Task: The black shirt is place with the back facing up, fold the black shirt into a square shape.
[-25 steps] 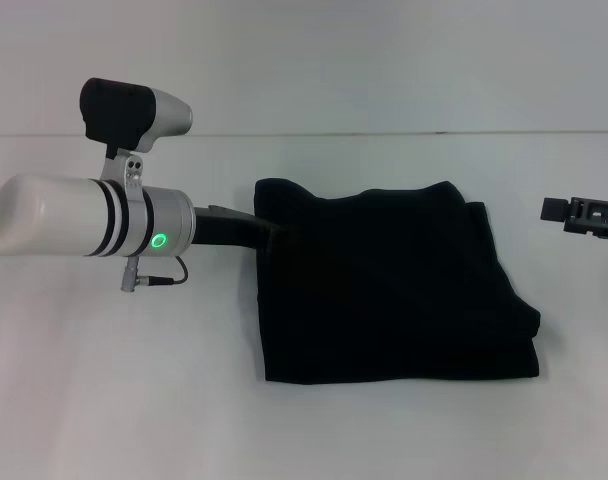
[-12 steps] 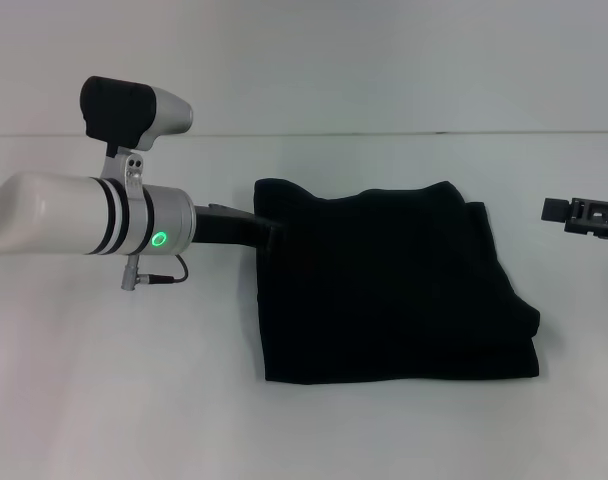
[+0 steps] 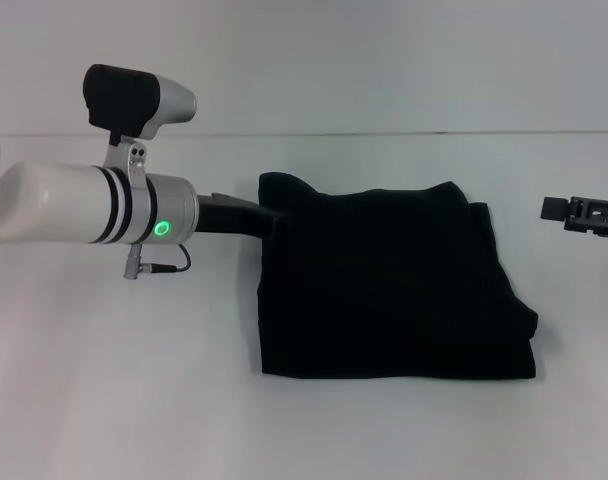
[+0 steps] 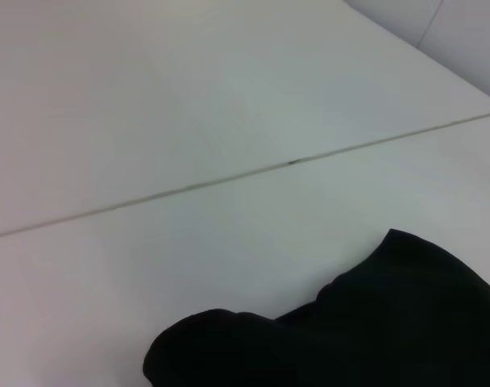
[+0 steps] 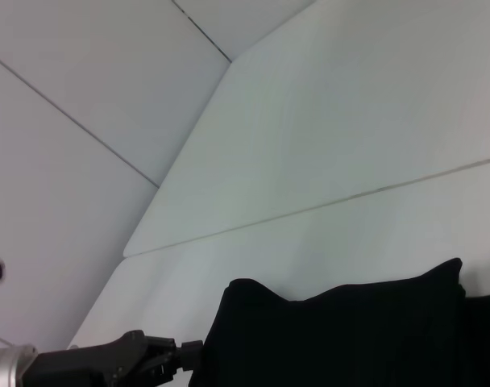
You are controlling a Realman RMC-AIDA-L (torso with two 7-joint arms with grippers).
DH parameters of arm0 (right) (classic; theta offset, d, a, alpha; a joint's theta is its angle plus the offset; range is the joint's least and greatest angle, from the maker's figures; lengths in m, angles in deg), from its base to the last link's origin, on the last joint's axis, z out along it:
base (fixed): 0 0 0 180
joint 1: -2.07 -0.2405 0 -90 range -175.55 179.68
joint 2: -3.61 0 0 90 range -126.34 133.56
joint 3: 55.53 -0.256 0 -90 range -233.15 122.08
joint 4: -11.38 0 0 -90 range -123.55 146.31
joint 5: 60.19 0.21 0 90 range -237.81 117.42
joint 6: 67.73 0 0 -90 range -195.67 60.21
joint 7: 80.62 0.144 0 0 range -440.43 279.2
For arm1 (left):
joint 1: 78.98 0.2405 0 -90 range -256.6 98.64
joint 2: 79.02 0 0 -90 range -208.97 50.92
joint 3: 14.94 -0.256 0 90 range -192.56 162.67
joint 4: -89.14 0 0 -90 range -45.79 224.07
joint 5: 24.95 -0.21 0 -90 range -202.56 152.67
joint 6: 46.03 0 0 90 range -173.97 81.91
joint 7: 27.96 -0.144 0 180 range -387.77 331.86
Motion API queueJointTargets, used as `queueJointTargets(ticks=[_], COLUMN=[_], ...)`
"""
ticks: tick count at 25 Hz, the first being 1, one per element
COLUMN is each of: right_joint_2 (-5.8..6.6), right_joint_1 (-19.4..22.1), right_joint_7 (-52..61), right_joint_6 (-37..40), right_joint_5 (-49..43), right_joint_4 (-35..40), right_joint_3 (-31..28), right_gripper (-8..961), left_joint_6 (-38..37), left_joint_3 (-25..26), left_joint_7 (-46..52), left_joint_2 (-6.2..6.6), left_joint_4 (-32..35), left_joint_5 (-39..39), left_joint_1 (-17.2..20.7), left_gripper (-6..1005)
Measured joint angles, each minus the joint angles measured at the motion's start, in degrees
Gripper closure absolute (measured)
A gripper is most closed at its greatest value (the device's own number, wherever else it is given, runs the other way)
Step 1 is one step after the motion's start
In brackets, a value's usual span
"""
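The left gripper [image 3: 267, 222] is stretched level to the folded matte black fabric shirt [image 3: 394, 285], touching its edge. Its finger state cannot be told. In the right wrist view, the left gripper [image 5: 180, 355] is seen beside the shirt [image 5: 342, 330]; the right gripper [image 3: 582, 214] is parked well apart.

I see a plain white table [image 3: 134, 400], a thin dark seam [image 4: 229, 179] across it, white panelled wall [image 5: 68, 72] behind, even light.

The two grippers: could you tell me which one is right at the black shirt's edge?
The left gripper, reaching in at the black shirt's far left corner. The right gripper sits apart, off the shirt's right side.
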Motion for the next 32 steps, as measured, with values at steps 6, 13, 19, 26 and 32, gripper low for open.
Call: queueJointTargets(ticks=[6, 13, 19, 26, 32], right_joint_2=[-0.08, -0.09, -0.09, -0.13, -0.49], right_joint_1=[-0.1, -0.2, 0.0, -0.3, 0.7], right_joint_7=[-0.3, -0.8, -0.9, -3.0, -8.6], right_joint_6=[0.0, 0.0, -0.4, -0.4, 0.7], right_joint_5=[0.0, 0.0, 0.0, 0.0, 3.1], right_joint_4=[-0.2, -0.5, -0.4, -0.3, -0.4], right_joint_3=[0.0, 0.0, 0.0, 0.3, 0.0], right_gripper=[112, 110, 108, 106, 99], left_joint_6=[0.6, 1.1, 0.3, -3.6, -12.7], left_joint_3=[0.0, -0.1, 0.4, 0.4, 4.6], left_joint_7=[0.0, 0.0, 0.0, 2.6, 4.3], left_joint_2=[0.19, 0.29, 0.22, 0.07, -0.72], left_joint_4=[0.0, 0.1, 0.8, 7.7, 19.4], left_joint_5=[0.0, 0.0, 0.1, 0.1, 1.3], left_joint_1=[-0.8, -1.0, 0.2, 4.4, 10.5], left_gripper=[977, 974, 970, 871, 625])
